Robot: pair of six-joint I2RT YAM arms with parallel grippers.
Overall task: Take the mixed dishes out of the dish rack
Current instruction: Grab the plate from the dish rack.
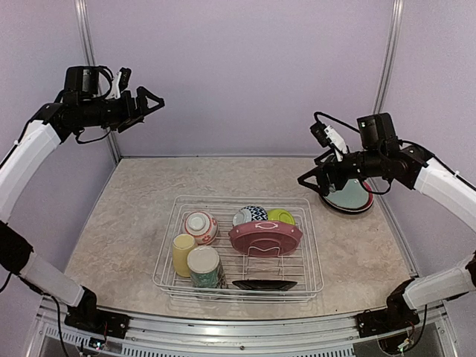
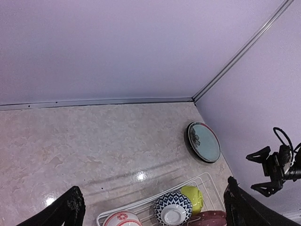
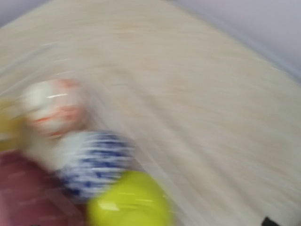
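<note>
Up at the left, the left claw [image 1: 149,103] hangs high, jaws wide and empty. Mid-tabletop, the dish rack [image 1: 297,264] holds a yellow mug [image 1: 183,253], floral cup [image 1: 204,266], three bowls and a maroon plate [image 1: 264,236]. The right claw [image 1: 311,181] seems spread and empty, near a teal plate [image 1: 349,195].

Left arm [image 1: 28,160] and right arm [image 1: 445,186]: white shelled links, black joints, black bases [image 1: 93,321]; left hand [image 1: 151,101] and right hand [image 1: 306,178] are black triangular frames; thin black cables [image 1: 326,119] loop at the wrists
</note>
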